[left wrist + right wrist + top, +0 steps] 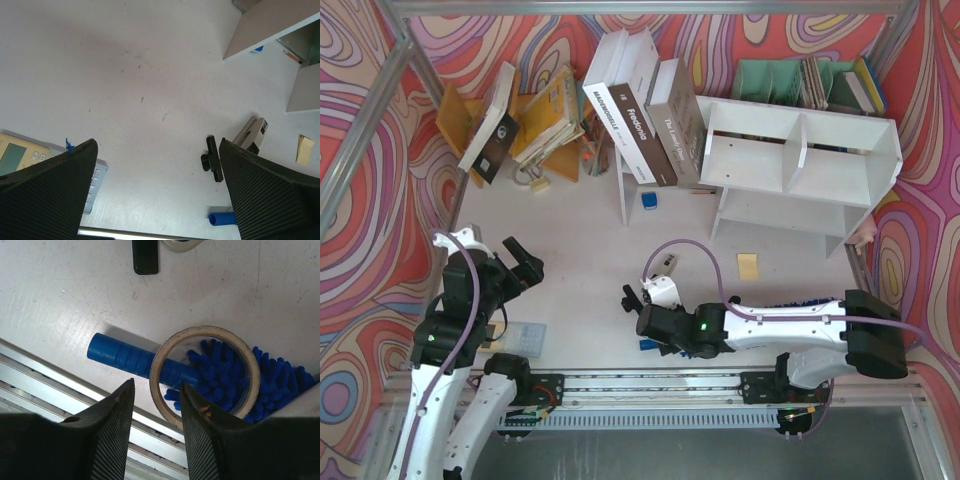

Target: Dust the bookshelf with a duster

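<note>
The white bookshelf (800,160) stands at the back right; its panels show in the left wrist view (270,25). The blue duster lies on the table by the front edge, mostly under my right arm: handle (648,345), shaggy head (810,300). In the right wrist view the handle (125,357) and head (272,385) lie under a beige tape ring (245,355). My right gripper (156,386) is open just above the ring's near rim and the handle, holding nothing. My left gripper (157,190) is wide open and empty at the front left (525,262).
Large books (640,110) lean against the shelf's left side. A green file rack (770,80) stands behind it. A calculator (525,338) lies at the front left. A yellow note (748,265), a small black object (145,257) and the metal front rail (650,385) are nearby.
</note>
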### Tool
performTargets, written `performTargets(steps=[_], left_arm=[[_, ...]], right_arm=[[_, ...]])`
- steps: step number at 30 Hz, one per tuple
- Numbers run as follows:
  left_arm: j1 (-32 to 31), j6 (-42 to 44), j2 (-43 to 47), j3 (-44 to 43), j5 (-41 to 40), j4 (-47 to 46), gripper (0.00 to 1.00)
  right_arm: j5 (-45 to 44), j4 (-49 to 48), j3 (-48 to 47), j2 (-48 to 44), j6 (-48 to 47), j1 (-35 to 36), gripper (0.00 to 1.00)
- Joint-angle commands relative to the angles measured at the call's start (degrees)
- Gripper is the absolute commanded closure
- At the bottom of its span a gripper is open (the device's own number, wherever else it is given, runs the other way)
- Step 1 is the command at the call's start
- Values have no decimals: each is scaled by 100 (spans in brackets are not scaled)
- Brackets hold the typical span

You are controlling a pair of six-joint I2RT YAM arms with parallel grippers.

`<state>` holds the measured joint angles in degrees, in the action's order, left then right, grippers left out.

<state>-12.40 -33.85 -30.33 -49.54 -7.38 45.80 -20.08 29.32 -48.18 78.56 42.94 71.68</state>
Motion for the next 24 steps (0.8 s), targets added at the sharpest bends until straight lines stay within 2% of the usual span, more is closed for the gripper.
performTargets(steps=[1, 24], left_arm=[[-34, 10, 40, 23, -88, 85, 2], [-34, -24, 47, 59, -70, 78, 2]], right_arm=[[-136, 140, -219, 216, 92, 53, 58], [-115, 240, -296, 595, 106, 53, 66]])
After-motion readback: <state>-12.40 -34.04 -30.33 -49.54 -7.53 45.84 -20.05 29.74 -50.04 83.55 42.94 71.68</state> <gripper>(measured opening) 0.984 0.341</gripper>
